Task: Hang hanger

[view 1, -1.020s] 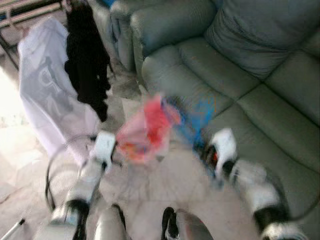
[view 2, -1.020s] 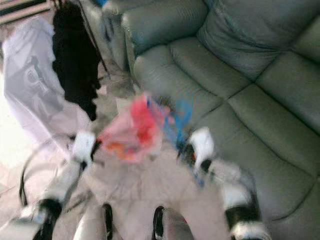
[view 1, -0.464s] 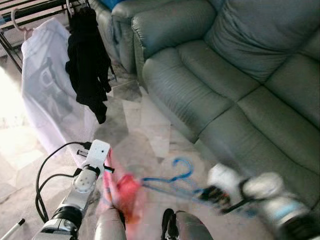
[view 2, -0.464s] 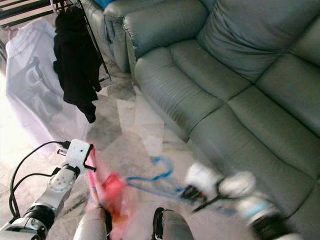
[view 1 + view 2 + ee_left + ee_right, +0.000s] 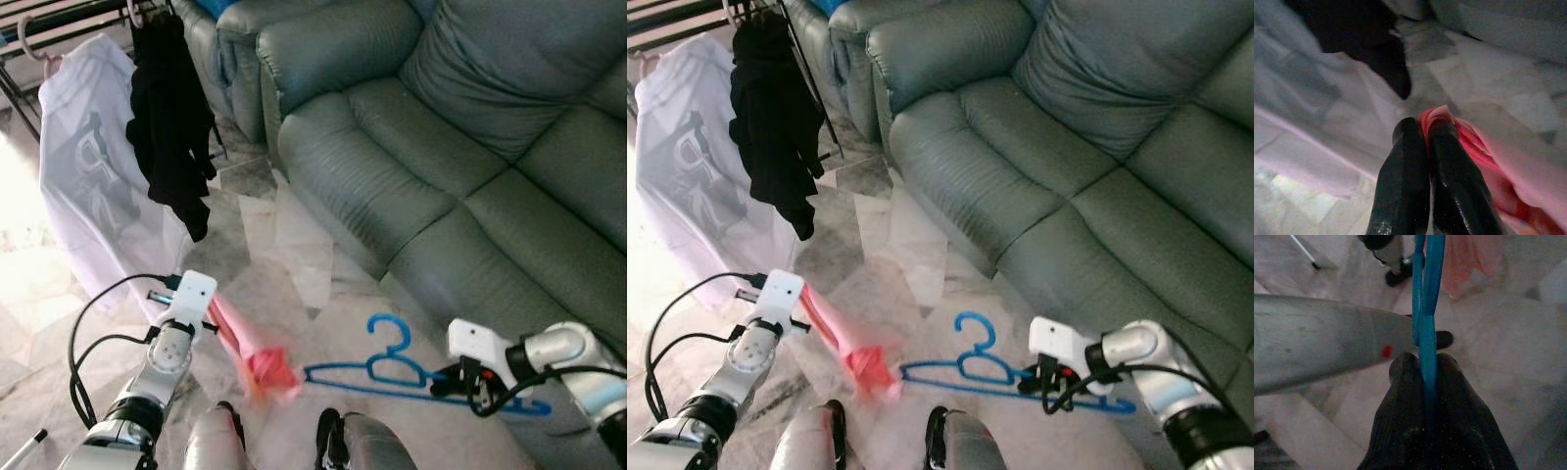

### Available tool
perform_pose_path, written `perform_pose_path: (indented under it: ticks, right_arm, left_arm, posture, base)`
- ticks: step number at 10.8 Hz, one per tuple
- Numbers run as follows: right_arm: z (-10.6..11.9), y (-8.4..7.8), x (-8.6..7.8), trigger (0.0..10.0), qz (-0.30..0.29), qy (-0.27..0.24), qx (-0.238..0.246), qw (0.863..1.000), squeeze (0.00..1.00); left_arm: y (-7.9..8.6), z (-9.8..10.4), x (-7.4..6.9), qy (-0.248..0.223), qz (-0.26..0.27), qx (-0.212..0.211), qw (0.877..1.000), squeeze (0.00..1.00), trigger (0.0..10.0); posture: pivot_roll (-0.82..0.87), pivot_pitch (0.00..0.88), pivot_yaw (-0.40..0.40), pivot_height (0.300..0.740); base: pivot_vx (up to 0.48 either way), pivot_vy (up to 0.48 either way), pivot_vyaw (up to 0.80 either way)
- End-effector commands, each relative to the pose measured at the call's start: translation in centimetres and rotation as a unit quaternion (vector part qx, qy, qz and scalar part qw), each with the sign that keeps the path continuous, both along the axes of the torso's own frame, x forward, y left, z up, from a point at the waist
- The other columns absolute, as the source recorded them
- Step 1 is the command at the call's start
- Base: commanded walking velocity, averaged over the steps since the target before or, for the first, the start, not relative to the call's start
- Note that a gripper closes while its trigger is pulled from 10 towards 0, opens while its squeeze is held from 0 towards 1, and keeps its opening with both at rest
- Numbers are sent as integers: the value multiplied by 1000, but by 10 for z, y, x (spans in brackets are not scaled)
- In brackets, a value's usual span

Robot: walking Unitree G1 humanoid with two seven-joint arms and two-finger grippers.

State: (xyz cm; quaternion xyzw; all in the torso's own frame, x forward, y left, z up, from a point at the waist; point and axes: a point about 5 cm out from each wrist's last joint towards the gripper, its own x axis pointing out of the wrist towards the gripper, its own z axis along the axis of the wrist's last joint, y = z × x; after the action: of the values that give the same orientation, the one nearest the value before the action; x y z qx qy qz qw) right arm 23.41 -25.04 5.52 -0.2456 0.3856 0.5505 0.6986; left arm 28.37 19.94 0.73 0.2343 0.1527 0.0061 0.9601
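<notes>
Right wrist view: right gripper (image 5: 1425, 367), fingers clamped on the upper arm of a blue hanger (image 5: 392, 367) (held roughly level above the pale floor (image 5: 294, 255), hook up, in front of the robot). Left gripper (image 5: 1422, 129), fingers pinched together on a pink cloth (image 5: 260, 352) that droops from it. Beyond: green-grey sofa (image 5: 470, 127); a rack (image 5: 59, 20) at far left carrying a white shirt (image 5: 93, 186) and a black garment (image 5: 171, 127).

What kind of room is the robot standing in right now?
Most likely a home living room used for drying laundry: a large grey-green leather sofa fills one side, a white shirt and a black garment hang from a clothes rack, and the floor is pale marble tile.
</notes>
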Motion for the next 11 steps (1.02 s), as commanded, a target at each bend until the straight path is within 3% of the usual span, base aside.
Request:
perform_pose_path:
  ticks: [1,2,3,6,8,9,10,11]
  right_arm:
    - [1,-8,3,10000,-9,-16,-22,1000,0]
    - [-7,-10,0,10000,-3,-13,-52,999,0]
    - [-21,-10,-15,10000,25,24,-62,997,0]
    - [-47,-1,-40,10000,31,80,-46,995,0]
    - [-51,8,-43,10000,48,85,-38,995,0]
    - [-50,11,-43,10000,53,89,-34,994,0]
    - [-53,14,-40,10000,52,60,-29,996,0]
    - [-53,19,-25,10000,11,1,-13,1000,0]
  left_arm:
    - [6,3,3,-11,28,2,1000,0,10000]
    - [13,20,13,-61,63,-20,996,0,10000]
    - [14,40,26,-109,62,-38,991,0,10000]
    - [1,89,55,-201,45,-96,974,0,10000]
    - [-10,97,61,-216,40,-119,968,0,10000]
    - [-10,92,59,-208,50,-118,970,0,10000]
    - [-14,88,58,-193,51,-148,969,0,10000]
    - [-20,84,57,-180,34,-161,970,0,10000]
  posture:
    - [-47,144,-89,740]
    - [-44,144,-92,740]
    - [-44,145,-96,740]
    - [-42,152,-101,740]
    - [-45,154,-100,740]
    - [-47,155,-99,740]
    - [-47,158,-100,740]
    - [-47,158,-100,740]
  base:
    - [0,0,0]
    - [0,0,0]
    - [0,0,0]
    - [0,0,0]
    - [0,0,0]
    - [0,0,0]
    - [0,0,0]
    - [0,0,0]
